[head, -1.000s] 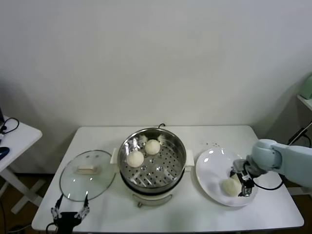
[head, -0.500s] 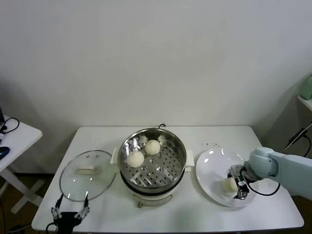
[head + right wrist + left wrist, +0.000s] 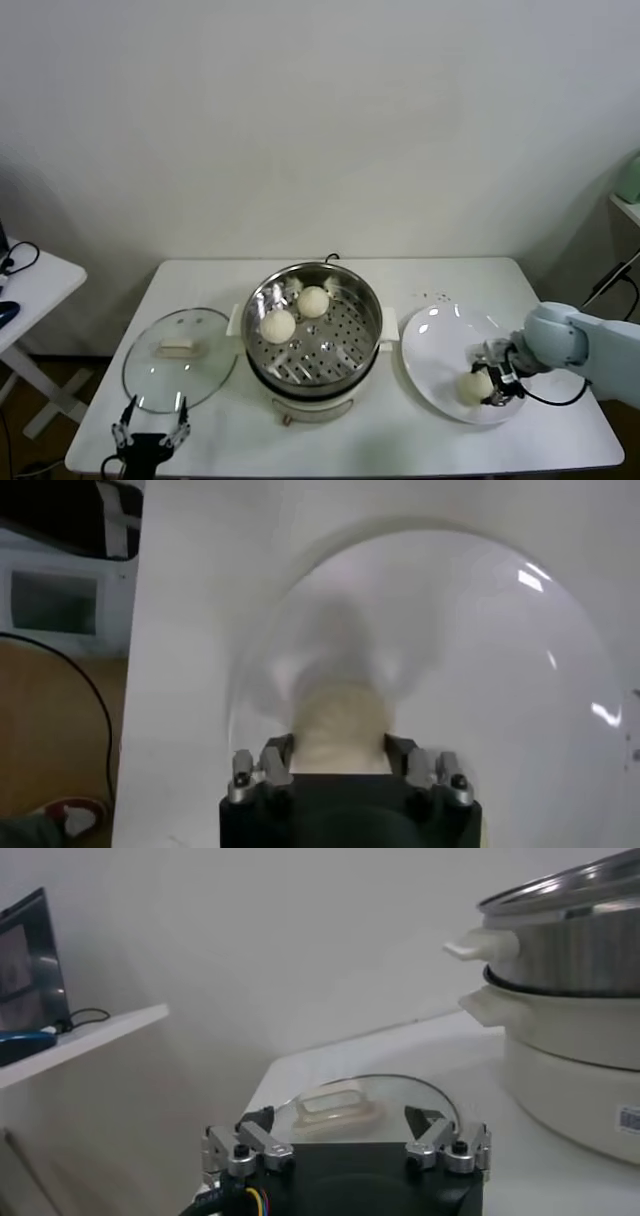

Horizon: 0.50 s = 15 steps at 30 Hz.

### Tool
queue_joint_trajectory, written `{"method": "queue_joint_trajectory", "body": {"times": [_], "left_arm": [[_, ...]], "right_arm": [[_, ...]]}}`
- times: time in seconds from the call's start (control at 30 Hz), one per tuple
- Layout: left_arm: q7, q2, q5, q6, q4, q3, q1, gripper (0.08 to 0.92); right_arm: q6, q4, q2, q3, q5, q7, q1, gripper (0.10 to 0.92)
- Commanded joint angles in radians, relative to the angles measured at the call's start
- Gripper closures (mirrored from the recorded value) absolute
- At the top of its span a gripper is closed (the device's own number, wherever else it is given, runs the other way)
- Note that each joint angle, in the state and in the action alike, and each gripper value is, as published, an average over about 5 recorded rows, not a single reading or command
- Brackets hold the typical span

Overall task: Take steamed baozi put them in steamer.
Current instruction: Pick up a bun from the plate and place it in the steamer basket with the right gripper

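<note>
The steamer [image 3: 368, 300] stands mid-table with two baozi inside, one [image 3: 278, 325] nearer the front and one [image 3: 313, 301] behind it. A third baozi [image 3: 476, 385] lies on the white plate [image 3: 440, 340] to the right. My right gripper [image 3: 484, 386] is low on the plate, its fingers against both sides of this baozi. The right wrist view shows the bun [image 3: 338, 720] filling the gap in the gripper [image 3: 338, 755]. My left gripper [image 3: 150, 437] is parked open and empty at the table's front left edge. A fourth baozi lies on the plate, almost hidden by the right gripper.
A flat glass lid [image 3: 180, 360] lies left of the steamer, just beyond the left gripper [image 3: 343, 1128]; it also shows in the left wrist view [image 3: 340, 1103], with the steamer's wall [image 3: 570, 958] beside it. A small side table [image 3: 25, 280] stands far left.
My right gripper has settled lower on the plate and is closing around the baozi, which shifted slightly. The left gripper has barely moved at the table edge.
</note>
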Motion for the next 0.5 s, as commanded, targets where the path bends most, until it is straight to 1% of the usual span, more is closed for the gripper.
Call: {"method": "queue_joint_trajectory", "body": {"times": [0.03, 0.1, 0.27, 0.37, 0.5], "left_arm": [[0.0, -0.001, 0.007, 0.001, -0.006, 0.008, 0.003, 0.177], [-0.001, -0.001, 0.008, 0.001, -0.008, 0.009, 0.005, 0.177], [-0.001, -0.001, 0.008, 0.0, -0.014, 0.008, 0.01, 0.177], [-0.002, -0.001, 0.008, 0.0, -0.015, 0.006, 0.01, 0.177], [-0.002, -0.003, 0.008, 0.001, -0.019, 0.005, 0.009, 0.177]], "right_arm": [[0.033, 0.071, -0.019, -0.214, 0.075, -0.03, 0.391, 0.426], [0.054, 0.077, 0.017, -0.345, 0.121, -0.043, 0.564, 0.449], [0.121, 0.096, 0.14, -0.573, 0.23, -0.074, 0.916, 0.457], [0.172, 0.113, 0.222, -0.594, 0.283, -0.102, 1.053, 0.461], [0.212, 0.147, 0.299, -0.494, 0.324, -0.124, 1.098, 0.461]]}}
